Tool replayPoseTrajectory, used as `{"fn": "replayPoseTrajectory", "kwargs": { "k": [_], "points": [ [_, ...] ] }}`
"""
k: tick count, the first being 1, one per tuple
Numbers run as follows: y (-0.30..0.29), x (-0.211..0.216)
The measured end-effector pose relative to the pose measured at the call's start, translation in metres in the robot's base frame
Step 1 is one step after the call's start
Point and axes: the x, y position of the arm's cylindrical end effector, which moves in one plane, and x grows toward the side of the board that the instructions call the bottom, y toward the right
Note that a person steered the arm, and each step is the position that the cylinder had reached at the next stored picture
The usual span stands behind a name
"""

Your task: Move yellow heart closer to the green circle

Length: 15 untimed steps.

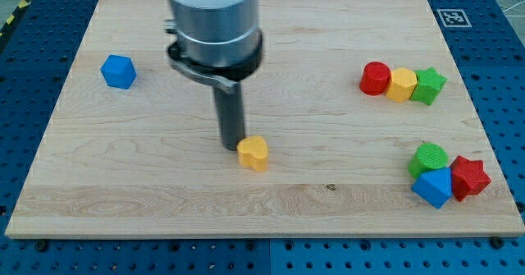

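Observation:
The yellow heart lies near the middle of the wooden board. My tip stands just to the heart's left, touching or almost touching it. The green circle lies at the view's lower right, far to the right of the heart, packed against a blue block and a red star.
A blue cube lies at the view's upper left. A row of a red cylinder, a yellow hexagon and a green star lies at the upper right. The arm's grey body hangs over the board's top middle.

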Motion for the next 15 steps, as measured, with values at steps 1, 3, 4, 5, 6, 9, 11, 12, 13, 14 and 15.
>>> {"fn": "replayPoseTrajectory", "kwargs": {
  "k": [1, 3, 4, 5, 6, 9, 11, 12, 13, 14, 15],
  "points": [
    [0.054, 0.001],
    [0.092, -0.014],
    [0.045, -0.039],
    [-0.005, -0.042],
    [-0.032, -0.011],
    [-0.025, 0.043],
    [0.055, 0.044],
    [0.091, 0.044],
    [0.11, 0.045],
    [0.072, 0.046],
    [0.033, 0.046]
  ]
}}
